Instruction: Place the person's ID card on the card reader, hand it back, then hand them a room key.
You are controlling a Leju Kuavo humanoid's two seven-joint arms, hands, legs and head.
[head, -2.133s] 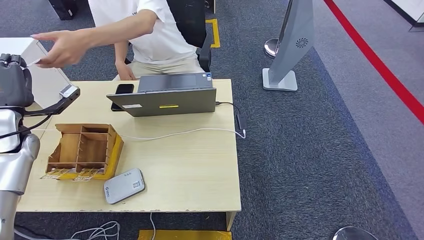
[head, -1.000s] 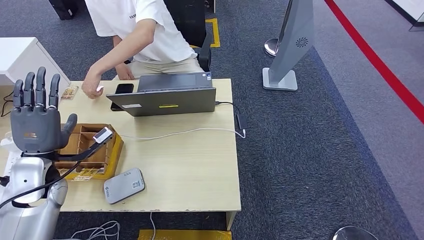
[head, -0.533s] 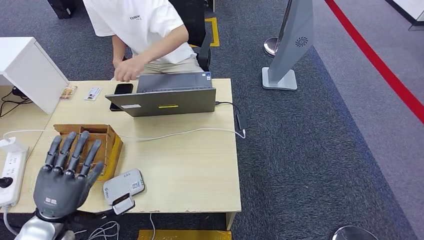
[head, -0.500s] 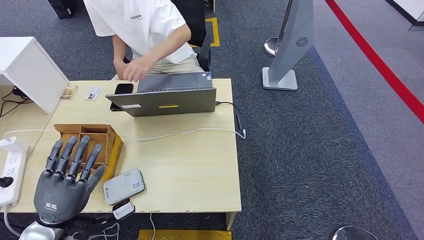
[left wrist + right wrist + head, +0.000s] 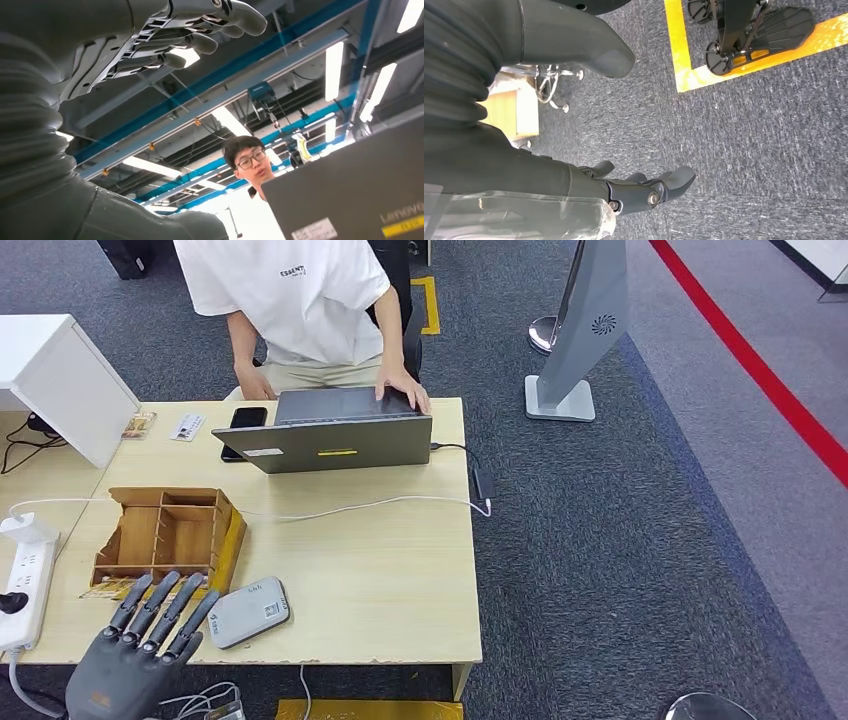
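Observation:
My left hand [image 5: 132,652] hovers low at the table's front left corner, fingers spread and straight, holding nothing; the left wrist view shows the same outstretched fingers [image 5: 175,35]. The grey card reader [image 5: 248,612] lies just to its right with nothing on it. A wooden compartment box [image 5: 165,535] has patterned key cards [image 5: 118,588] lying at its front. Far back left lie a white card [image 5: 187,426] and a patterned card [image 5: 137,424]. My right hand [image 5: 644,187] hangs over the carpet, fingers apart and empty. The person [image 5: 300,300] sits behind the laptop [image 5: 335,445].
The person rests a hand [image 5: 403,392] on the laptop's rim. A black phone [image 5: 248,418] lies beside the laptop. A white cable [image 5: 370,504] crosses the table. A power strip [image 5: 25,580] and a white box [image 5: 60,380] stand at the left.
My left hand has sunk from beside the white box down to the table's front edge. The person laid a white card at the back left, drew the arm back and put a hand on the laptop.

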